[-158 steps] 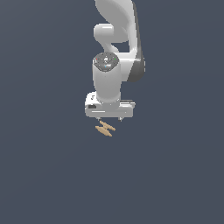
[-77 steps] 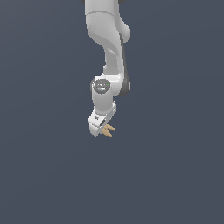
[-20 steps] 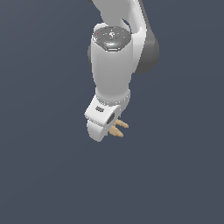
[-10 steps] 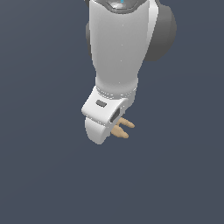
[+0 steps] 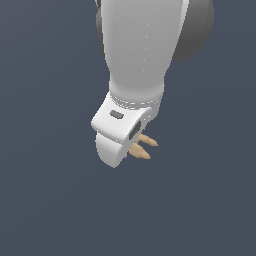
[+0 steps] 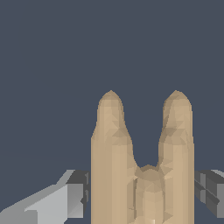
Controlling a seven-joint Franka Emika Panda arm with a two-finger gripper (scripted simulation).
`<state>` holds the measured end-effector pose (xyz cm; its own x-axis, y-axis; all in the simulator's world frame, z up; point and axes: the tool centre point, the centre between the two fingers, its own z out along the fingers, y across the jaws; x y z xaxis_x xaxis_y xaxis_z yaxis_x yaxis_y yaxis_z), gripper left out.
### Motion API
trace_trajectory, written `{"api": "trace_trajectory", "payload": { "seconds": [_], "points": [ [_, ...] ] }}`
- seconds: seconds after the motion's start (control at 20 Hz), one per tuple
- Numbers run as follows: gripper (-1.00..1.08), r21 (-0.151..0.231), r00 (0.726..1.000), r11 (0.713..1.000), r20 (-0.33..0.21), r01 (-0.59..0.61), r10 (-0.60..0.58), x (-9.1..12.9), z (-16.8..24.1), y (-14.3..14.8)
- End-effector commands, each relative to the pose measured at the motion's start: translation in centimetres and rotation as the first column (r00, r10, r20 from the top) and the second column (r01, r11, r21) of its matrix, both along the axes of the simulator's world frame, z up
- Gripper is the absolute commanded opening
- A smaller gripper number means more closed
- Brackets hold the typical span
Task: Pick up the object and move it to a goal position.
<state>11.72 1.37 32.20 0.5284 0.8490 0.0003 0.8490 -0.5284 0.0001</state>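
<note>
White two-finger gripper (image 5: 131, 145): clenched on tan wood-coloured twin-pronged piece (image 6: 142, 166) | piece: aloft between the jaws, tips protruding | pick done; goal not visible, placement left

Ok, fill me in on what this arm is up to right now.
The white arm's end effector is shut on the object, a small tan piece with two tapered prongs side by side. In the exterior view the prongs poke out beside the end effector against a plain dark background. No goal marker is visible.
</note>
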Motion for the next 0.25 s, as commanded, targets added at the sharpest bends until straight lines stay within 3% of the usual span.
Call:
{"api": "trace_trajectory", "payload": {
  "seconds": [0.0,0.2],
  "points": [
    [-1.00,0.000,1.000,1.000,0.000,0.000,0.000,0.18,0.26,0.03],
    [-1.00,0.000,1.000,1.000,0.000,0.000,0.000,0.27,0.39,0.05]
  ]
}}
